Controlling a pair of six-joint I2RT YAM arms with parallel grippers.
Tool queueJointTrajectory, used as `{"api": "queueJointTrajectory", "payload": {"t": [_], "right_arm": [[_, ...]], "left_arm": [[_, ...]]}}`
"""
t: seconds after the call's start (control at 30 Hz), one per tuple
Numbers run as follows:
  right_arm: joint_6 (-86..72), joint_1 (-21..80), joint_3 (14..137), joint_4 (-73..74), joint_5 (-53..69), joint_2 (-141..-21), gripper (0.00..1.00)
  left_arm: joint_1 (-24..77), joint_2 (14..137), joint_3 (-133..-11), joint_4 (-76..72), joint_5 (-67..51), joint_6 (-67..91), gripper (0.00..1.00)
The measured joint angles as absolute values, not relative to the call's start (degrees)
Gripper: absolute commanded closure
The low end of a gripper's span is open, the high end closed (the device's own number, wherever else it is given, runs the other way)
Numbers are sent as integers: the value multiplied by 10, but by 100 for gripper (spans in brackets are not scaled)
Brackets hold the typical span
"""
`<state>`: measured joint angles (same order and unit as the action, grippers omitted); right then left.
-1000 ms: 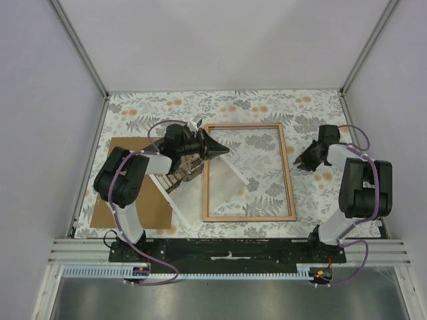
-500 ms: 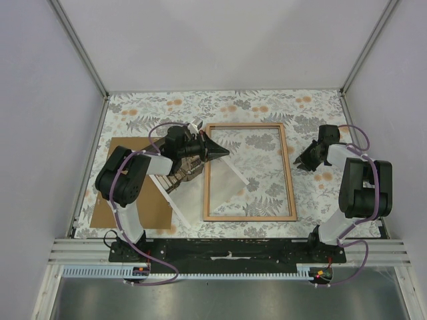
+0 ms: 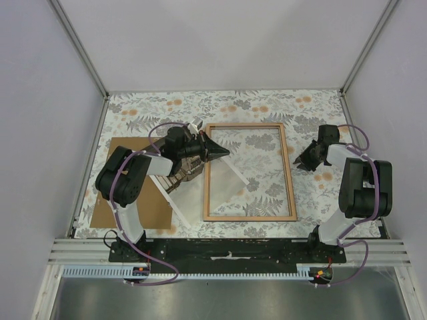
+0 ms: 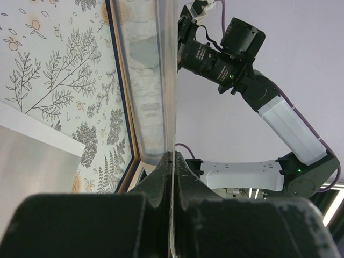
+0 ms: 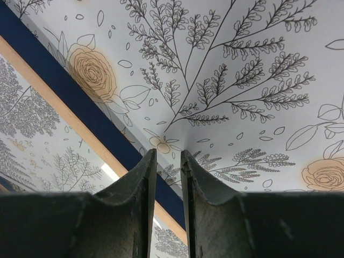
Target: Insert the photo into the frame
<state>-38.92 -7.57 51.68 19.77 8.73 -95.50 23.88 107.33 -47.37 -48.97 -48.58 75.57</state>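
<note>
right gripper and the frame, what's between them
Only bare floral tablecloth separates the right gripper from the frame; the top view shows it.

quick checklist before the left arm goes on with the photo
1. Grip on photo: not ok. Left gripper is shut on the edge of a clear sheet.
2. Frame ready: ok. Frame lies flat, wood back up.
3. Photo squared to frame: not ok. The photo lies skewed under the frame's left rail.
4. Right gripper out of the way: ok. It is open, empty, and to the right of the frame.
5. Backing panel out of the way: ok. It lies left of the frame.
6. Print side towards the glass: cannot tell.
</note>
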Motion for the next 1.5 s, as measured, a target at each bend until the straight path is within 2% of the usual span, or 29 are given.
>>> {"api": "queueJointTrajectory", "payload": {"t": [0.43, 1.07, 1.5], "right_arm": [[-389, -71, 517, 196, 87, -955, 69], [-387, -63, 517, 194, 87, -955, 69], [-383, -59, 517, 193, 87, -955, 69]], "left_arm": [[240, 1087, -458, -518, -480, 755, 98], [245, 1130, -421, -636, -462, 769, 98], [251, 1130, -418, -629, -451, 757, 98]]}}
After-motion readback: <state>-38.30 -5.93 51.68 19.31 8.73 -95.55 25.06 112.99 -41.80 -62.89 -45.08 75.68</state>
